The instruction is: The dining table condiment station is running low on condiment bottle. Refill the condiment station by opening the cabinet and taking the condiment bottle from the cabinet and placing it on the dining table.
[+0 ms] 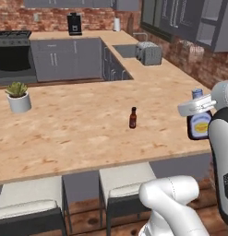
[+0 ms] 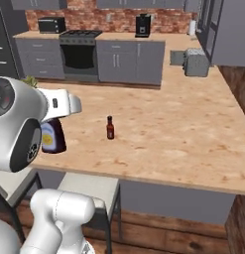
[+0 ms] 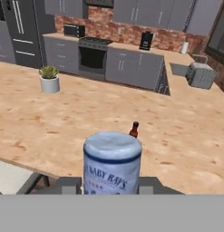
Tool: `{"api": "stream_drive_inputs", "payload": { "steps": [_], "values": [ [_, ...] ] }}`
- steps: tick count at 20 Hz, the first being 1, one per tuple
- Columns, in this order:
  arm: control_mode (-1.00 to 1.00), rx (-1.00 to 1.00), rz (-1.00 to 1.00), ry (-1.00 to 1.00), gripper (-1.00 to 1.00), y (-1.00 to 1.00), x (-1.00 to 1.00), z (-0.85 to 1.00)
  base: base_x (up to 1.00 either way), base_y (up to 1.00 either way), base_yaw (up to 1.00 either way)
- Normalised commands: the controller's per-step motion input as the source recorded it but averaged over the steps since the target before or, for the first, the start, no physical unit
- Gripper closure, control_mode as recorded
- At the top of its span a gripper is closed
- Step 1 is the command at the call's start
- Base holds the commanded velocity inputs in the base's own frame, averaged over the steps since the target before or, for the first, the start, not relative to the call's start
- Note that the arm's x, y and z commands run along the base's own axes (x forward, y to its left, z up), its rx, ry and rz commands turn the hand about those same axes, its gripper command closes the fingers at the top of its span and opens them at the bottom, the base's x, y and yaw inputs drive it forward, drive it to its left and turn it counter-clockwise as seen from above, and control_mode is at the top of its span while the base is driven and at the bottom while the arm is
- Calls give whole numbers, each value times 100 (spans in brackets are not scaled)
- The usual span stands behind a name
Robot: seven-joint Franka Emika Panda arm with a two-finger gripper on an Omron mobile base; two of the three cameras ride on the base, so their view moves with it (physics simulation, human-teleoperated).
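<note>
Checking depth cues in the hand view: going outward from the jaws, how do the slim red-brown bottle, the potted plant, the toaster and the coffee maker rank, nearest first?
1. Slim red-brown bottle, just past the held condiment bottle.
2. Potted plant, left on the dining table.
3. Toaster, far right; close to the plant's rank, hard to call.
4. Coffee maker, at the back wall.

A home kitchen, it seems: brick walls, grey cabinets [image 3: 131, 68], a stove [image 3: 91, 54], a toaster [image 1: 149, 53], a coffee maker [image 1: 74, 23], stools [image 1: 124, 186].

Item count: one condiment bottle [image 1: 199, 123]; one slim red-brown bottle [image 1: 133, 118]; one potted plant [image 1: 18, 96]; one toaster [image 1: 148, 53]; one coffee machine [image 1: 74, 24]; two stools [image 1: 28, 202]; one microwave [image 2: 51, 25].
</note>
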Motion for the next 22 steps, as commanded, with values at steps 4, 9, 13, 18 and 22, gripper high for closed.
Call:
{"api": "stream_drive_inputs", "payload": {
  "steps": [4,9,13,18,22],
  "values": [
    [100,0,0,0,100,0,0,0,86,-61,34],
    [-100,7,13,-2,100,-27,40,-20,14,-8,5],
    [-100,6,8,-8,100,-34,53,-34,0,0,0],
    [-100,4,8,-11,100,-37,55,-47,0,0,0],
    [-100,2,8,-14,100,-28,55,-44,0,0,0]
  ]
}}
